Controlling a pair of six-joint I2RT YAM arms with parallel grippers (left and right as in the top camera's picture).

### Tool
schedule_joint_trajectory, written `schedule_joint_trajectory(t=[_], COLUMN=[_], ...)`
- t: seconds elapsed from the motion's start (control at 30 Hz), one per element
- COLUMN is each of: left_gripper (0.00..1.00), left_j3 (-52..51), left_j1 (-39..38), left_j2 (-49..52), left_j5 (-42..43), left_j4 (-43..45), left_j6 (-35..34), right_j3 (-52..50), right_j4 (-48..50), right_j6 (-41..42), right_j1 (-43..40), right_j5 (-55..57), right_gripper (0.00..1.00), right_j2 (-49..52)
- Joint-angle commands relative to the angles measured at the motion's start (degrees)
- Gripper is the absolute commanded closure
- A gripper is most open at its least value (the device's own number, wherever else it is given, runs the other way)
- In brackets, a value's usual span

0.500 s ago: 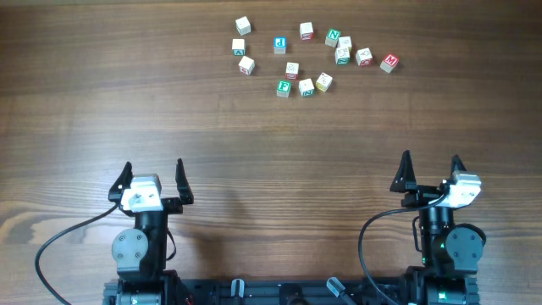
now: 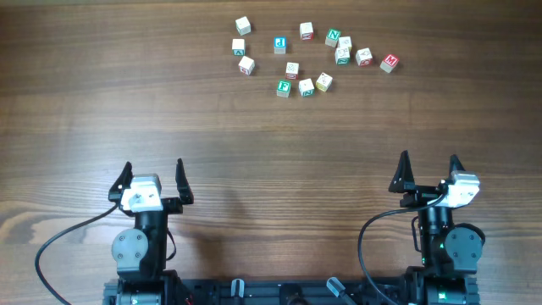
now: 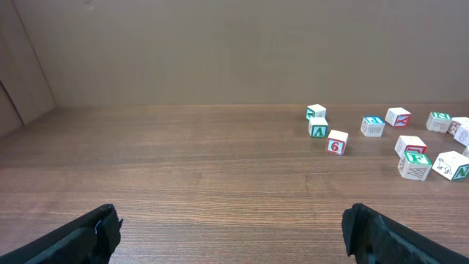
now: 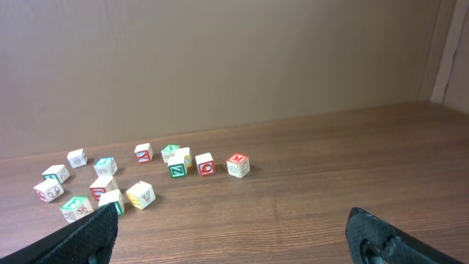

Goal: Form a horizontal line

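Nothing has shifted since the earlier frame: both my arms sit parked at the bottom edge of the overhead view. My left gripper (image 2: 153, 166) and right gripper (image 2: 429, 158) stand spread wide, holding nothing. Farther out across the wooden table (image 2: 271, 161), the letter cubes (image 2: 306, 85) lie scattered at upper centre, well apart from me. No horizontal line exists yet; three cubes along the cluster's lower edge come closest, but they are gapped and skewed. I judge this the start. Next comes a long reach to one cube, jaws squared to its faces.
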Motion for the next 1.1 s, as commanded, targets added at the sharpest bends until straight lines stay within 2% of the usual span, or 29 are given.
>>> schedule_joint_trajectory(t=[0.0, 0.83, 1.07], left_gripper=[0.0, 0.0, 0.0], left_j3=[-0.5, -0.5, 3.2], left_j1=[0.4, 0.4, 0.4], left_j2=[-0.6, -0.6, -0.3], left_j5=[-0.5, -0.5, 6.5], left_j4=[0.3, 0.8, 0.8], left_j6=[-0.8, -0.8, -2.0], right_j3=[-0.1, -0.1, -0.1], right_j4=[0.2, 0.2, 0.2], right_j6=[-1.0, -1.0, -1.0], right_j1=[0.2, 0.2, 0.2], right_j5=[-0.7, -0.7, -0.7], right_gripper=[0.0, 0.0, 0.0], right_j2=[-0.2, -0.2, -0.2])
